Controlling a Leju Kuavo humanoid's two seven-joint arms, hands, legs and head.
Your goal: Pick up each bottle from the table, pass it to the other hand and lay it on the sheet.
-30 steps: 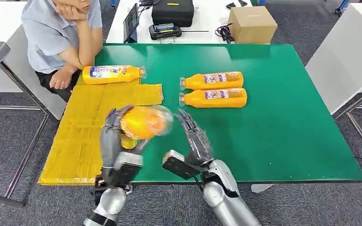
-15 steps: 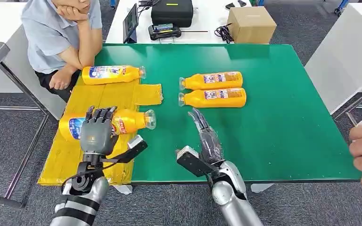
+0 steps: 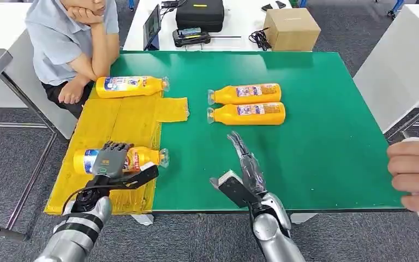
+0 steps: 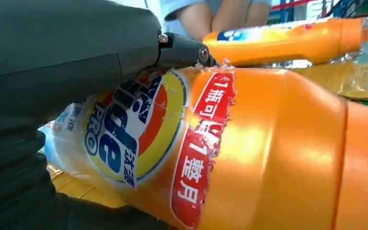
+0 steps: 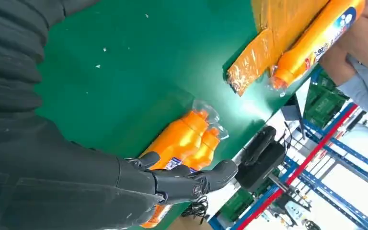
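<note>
Change: since half a second ago I see the left hand (image 3: 109,158) has come down toward the near edge with its bottle, which now lies lower on the sheet; the right hand has drawn slightly nearer the table edge, and a person's hand (image 3: 414,174) has come further in at 3 o'clock.
Left hand: my left wrist view shows its dark fingers (image 4: 52,57) wrapped over the labelled body of the held bottle (image 3: 123,160), so it grips the bottle from above.
Held bottle: orange, lying on its side on the yellow sheet (image 3: 103,125) at about 8 o'clock on the table, cap pointing toward 3 o'clock.
Right hand: the right hand (image 3: 245,161) hovers over the green table (image 3: 327,153) near 6 o'clock, fingers stretched straight and apart, holding nothing.
Far bottle on sheet: a second bottle (image 3: 131,86) lies on its side at the sheet's far edge, about 11 o'clock, cap toward 3 o'clock.
Waiting bottles: a pair of bottles (image 3: 246,103) lies side by side, touching, just past the table's centre toward 12 o'clock, caps pointing toward 9 o'clock.
Seated person: a person (image 3: 71,38) in a blue shirt sits at the table's far left corner, forearm just beside the far bottle.
Behind the table: a cardboard box (image 3: 292,27) and a black case (image 3: 199,13) sit on a white table at 12 o'clock.
</note>
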